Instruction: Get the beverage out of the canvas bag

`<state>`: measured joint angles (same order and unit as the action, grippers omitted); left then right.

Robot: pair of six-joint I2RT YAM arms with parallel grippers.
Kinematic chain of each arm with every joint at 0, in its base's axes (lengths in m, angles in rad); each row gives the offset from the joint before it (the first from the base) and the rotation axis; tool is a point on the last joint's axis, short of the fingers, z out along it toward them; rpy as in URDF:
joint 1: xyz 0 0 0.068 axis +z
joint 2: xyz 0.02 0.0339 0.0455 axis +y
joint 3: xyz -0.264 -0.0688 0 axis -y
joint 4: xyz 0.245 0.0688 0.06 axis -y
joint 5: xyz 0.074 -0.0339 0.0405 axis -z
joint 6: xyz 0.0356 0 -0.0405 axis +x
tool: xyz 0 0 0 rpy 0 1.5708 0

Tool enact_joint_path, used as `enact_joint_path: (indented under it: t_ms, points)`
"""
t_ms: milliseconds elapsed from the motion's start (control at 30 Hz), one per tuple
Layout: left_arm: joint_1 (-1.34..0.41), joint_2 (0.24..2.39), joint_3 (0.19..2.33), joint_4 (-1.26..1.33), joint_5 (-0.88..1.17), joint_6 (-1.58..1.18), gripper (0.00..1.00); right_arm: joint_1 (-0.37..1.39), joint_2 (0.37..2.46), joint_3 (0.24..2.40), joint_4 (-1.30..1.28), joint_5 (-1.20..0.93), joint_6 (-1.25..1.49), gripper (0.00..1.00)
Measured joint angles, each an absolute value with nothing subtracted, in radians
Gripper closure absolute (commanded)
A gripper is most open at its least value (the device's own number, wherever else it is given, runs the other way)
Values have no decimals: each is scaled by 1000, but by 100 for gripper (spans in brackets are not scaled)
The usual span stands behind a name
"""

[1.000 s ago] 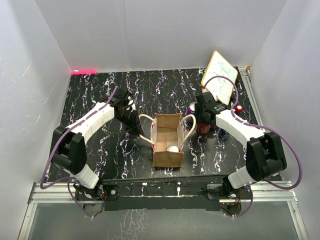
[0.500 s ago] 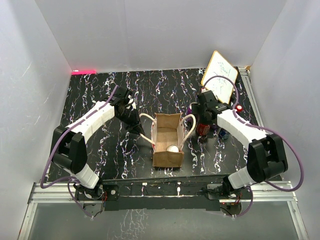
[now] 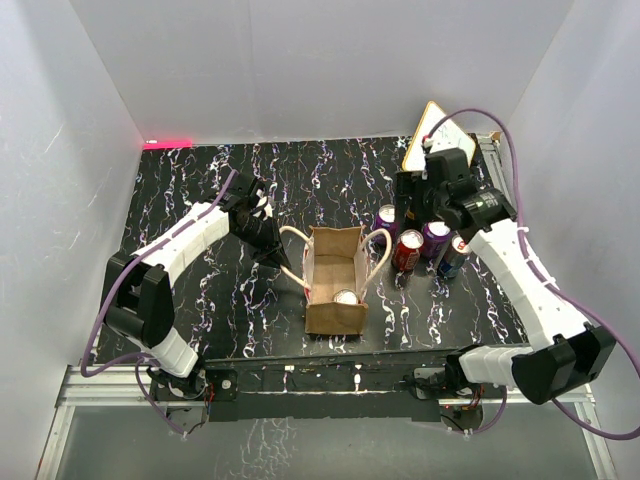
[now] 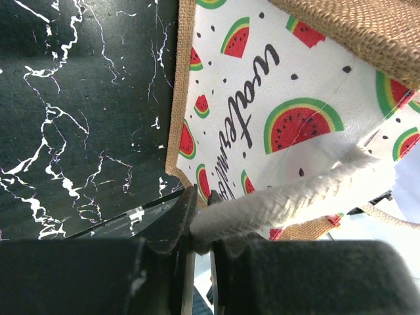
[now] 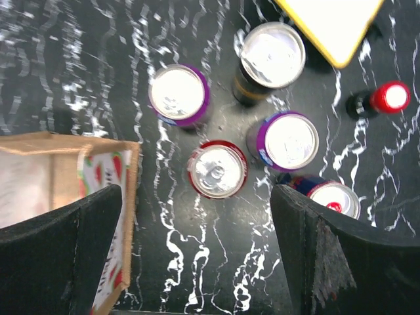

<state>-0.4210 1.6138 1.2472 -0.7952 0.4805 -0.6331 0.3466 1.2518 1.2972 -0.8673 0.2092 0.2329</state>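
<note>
The canvas bag [image 3: 334, 283] stands open in the middle of the table, and a silver-topped beverage can [image 3: 345, 297] sits inside it at the near end. My left gripper [image 3: 268, 250] is shut on the bag's left cream handle [image 4: 289, 197], beside the watermelon-print lining [image 4: 262, 98]. A red beverage can [image 3: 407, 248] stands upright on the table just right of the bag, touching nothing. My right gripper [image 5: 197, 256] hangs open high above that red can [image 5: 217, 169], with nothing between its fingers.
Several other cans stand right of the bag: purple [image 5: 178, 95], black and gold [image 5: 272, 59], purple [image 5: 287, 140], blue and red [image 5: 335, 197]. A red-capped bottle [image 5: 387, 98] and a yellow-framed whiteboard [image 3: 440, 150] are behind them.
My right gripper opened, let go of the red can on the table beside the bag, and rose up and back. The left gripper kept its hold on the handle.
</note>
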Motion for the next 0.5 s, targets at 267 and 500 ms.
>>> enact_joint_path:
  t_ms: [267, 500]
  points:
    - [-421, 1613, 1247, -791, 482, -644, 100, 411, 1357, 1577, -943, -28, 176, 1]
    - [-421, 1612, 1243, -783, 482, -658, 100, 712, 1505, 1612, -974, -49, 175, 14]
